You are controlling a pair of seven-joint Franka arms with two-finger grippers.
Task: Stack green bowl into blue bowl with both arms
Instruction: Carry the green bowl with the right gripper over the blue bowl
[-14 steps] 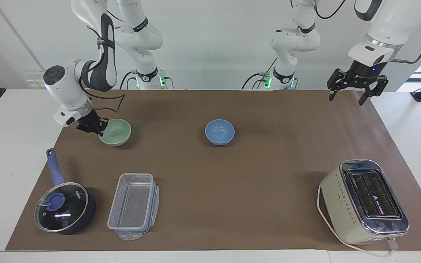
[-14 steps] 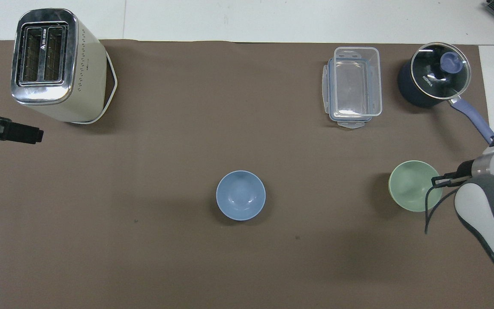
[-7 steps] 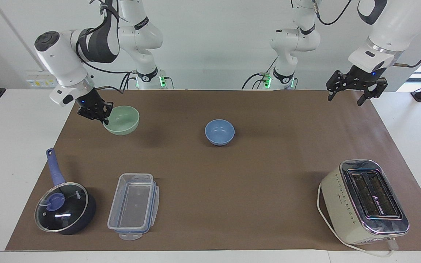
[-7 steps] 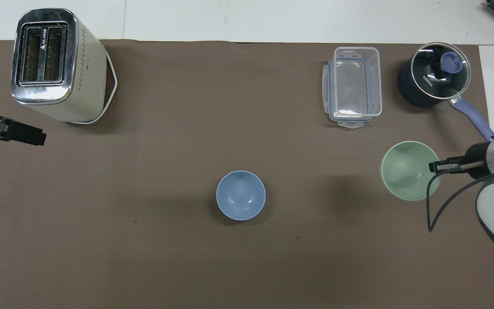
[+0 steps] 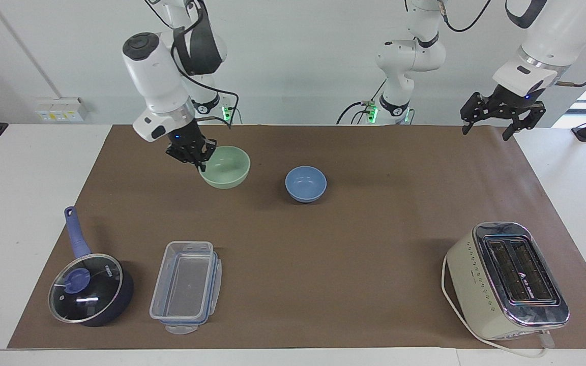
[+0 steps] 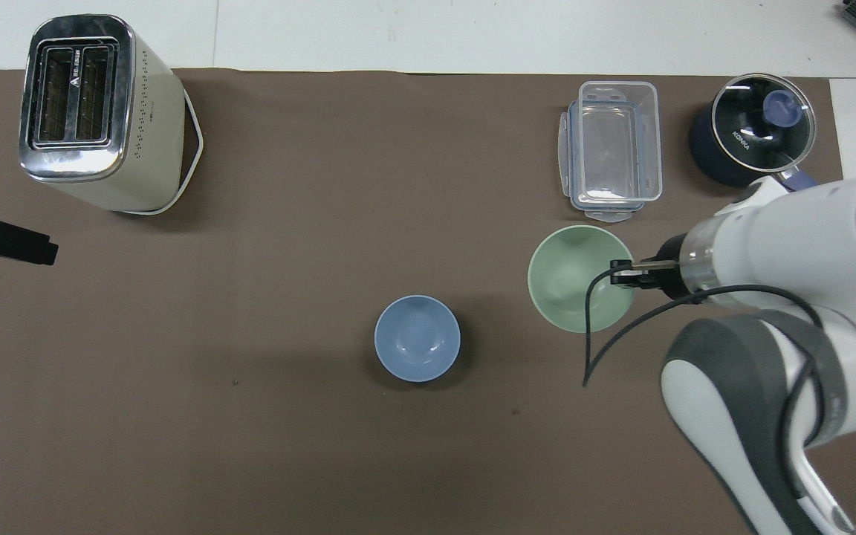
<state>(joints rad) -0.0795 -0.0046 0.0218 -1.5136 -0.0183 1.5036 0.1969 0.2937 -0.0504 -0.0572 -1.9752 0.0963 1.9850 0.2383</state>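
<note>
The pale green bowl (image 5: 227, 170) hangs in the air, held by its rim in my right gripper (image 5: 202, 163), which is shut on it. It is over the mat, beside the blue bowl toward the right arm's end. In the overhead view the green bowl (image 6: 573, 279) and right gripper (image 6: 621, 269) show clearly. The periwinkle-blue bowl (image 5: 305, 184) stands upright and empty mid-table; it also shows in the overhead view (image 6: 417, 338). My left gripper (image 5: 486, 131) is open and empty, raised over the mat's corner at the left arm's end, where it waits; its tip shows in the overhead view (image 6: 27, 249).
A cream toaster (image 5: 506, 279) stands far from the robots at the left arm's end. A clear plastic container (image 5: 186, 287) and a dark-blue glass-lidded saucepan (image 5: 89, 287) stand far from the robots at the right arm's end. A brown mat (image 5: 354, 254) covers the table.
My right gripper has lifted the green bowl off the mat and carried it toward the blue bowl. The left gripper has barely shifted.
</note>
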